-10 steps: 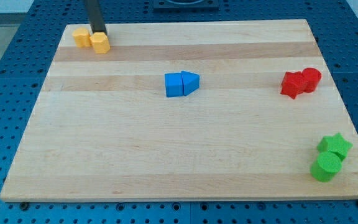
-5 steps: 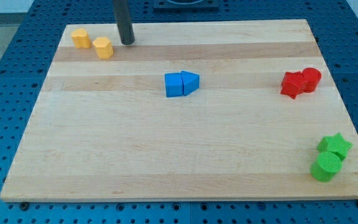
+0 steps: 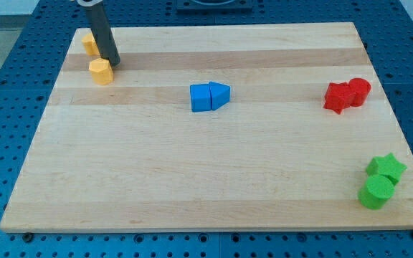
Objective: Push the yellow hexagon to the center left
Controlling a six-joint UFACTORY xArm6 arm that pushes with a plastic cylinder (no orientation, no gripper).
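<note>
The yellow hexagon [image 3: 101, 72] lies on the wooden board [image 3: 206, 172] near the view's top left. My tip [image 3: 112, 61] stands just above and to the right of it, touching or nearly touching its upper right side. A second yellow block [image 3: 89, 43], shape unclear, sits further up, partly hidden behind the rod.
A blue cube [image 3: 201, 98] and a blue pointed block [image 3: 220, 94] touch near the board's middle top. Two red blocks [image 3: 347, 94] sit at the right. A green star [image 3: 386, 168] and a green cylinder [image 3: 375, 193] sit at the bottom right.
My tip moved left from the hexagon's right and pushed against it. The yellow hexagon slid down and to the left, away from the other yellow block.
</note>
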